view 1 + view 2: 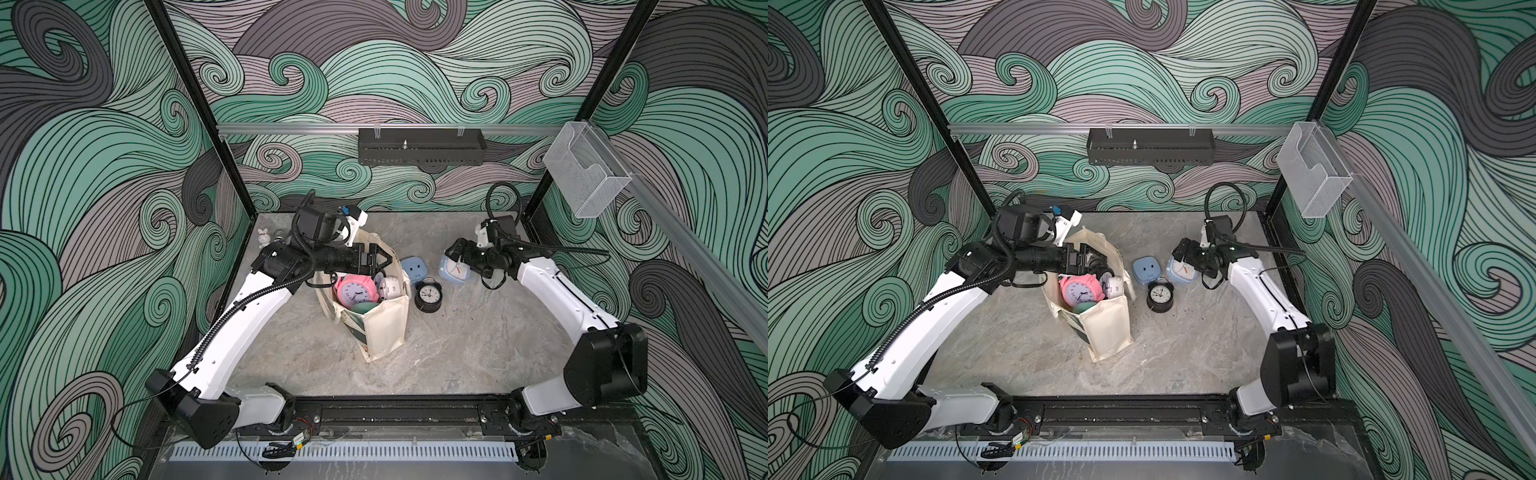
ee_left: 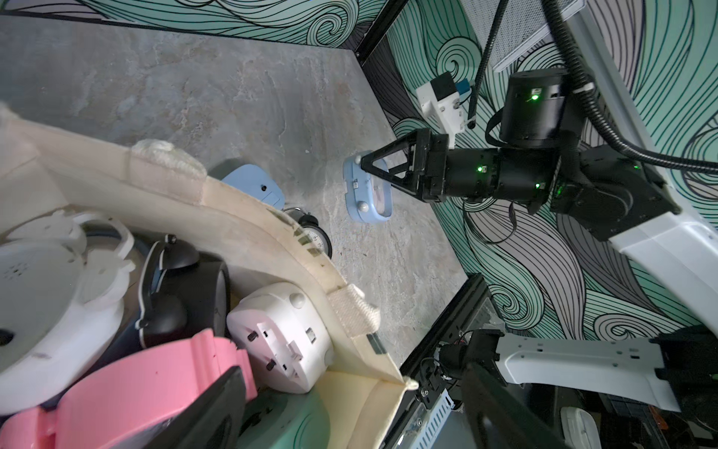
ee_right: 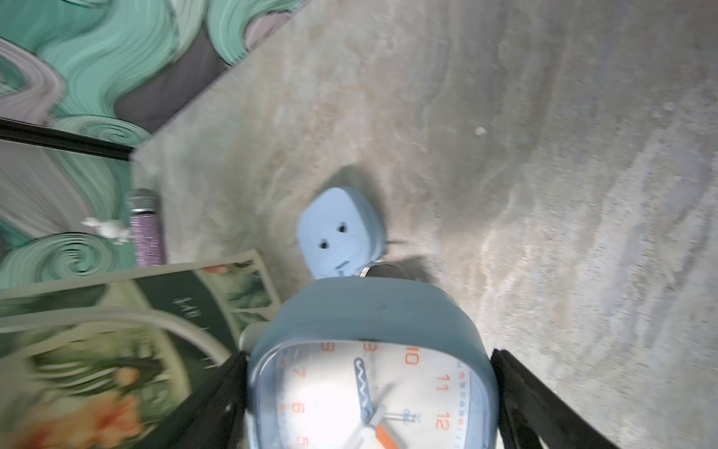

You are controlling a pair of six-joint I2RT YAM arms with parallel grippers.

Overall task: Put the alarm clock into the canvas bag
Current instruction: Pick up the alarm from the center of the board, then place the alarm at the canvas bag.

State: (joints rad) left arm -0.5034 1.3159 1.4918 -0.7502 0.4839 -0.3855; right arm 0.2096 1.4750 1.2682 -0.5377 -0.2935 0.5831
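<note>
Overhead, in both top views, the canvas bag (image 1: 386,332) stands open mid-table, packed with a pink clock (image 1: 356,291), a white clock (image 1: 390,286) and a mint-green item (image 1: 362,308). The left gripper (image 1: 383,258) hangs over the bag's far rim, jaws spread and empty. On the table to the bag's right sit a blue square clock (image 1: 415,268) and a black twin-bell clock (image 1: 428,295). Just past them the right gripper (image 1: 453,257) pinches the light blue alarm clock (image 1: 452,271), which is outside the bag.

From the left wrist, the bag also holds a black clock (image 2: 182,280) and a round white casing (image 2: 46,295) beside the pink one.

From the right wrist, both fingers (image 3: 233,388) press the alarm clock's sides, its orange-numbered dial toward the camera. The bag's leaf print lies just beside it.
</note>
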